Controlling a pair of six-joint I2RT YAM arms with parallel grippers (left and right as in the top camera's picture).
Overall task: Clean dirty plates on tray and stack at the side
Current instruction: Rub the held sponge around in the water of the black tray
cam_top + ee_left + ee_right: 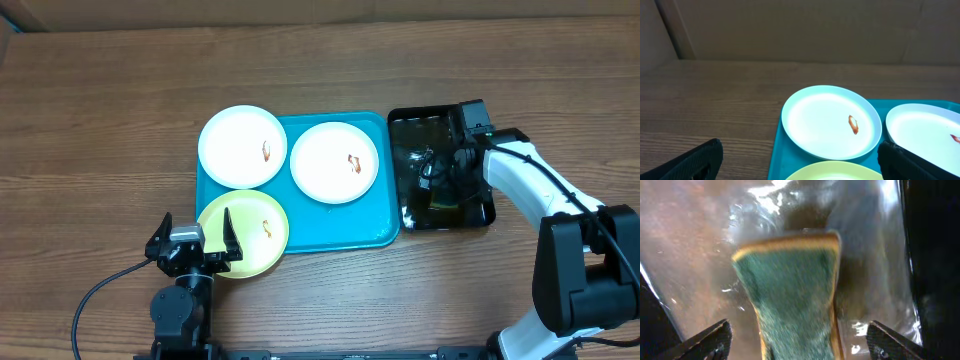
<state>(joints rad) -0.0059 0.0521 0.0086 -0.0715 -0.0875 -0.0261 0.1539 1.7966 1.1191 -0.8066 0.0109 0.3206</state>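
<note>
3 plates [241, 146] on tray [340, 225] | yellow-green plate [255, 238] beside left claw [197, 240]

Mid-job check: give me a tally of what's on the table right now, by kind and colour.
White plates: 2
Yellow-green plate: 1
Turquoise tray: 1
Black tray: 1
Sponge: 1
Total: 6

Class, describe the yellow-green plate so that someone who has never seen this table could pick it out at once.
Find the large turquoise tray on the wooden table. At its corner nearest the left gripper, the yellow-green plate juts over the tray's edge. Its colour sets it apart: the two other plates, farther back, are white.
</note>
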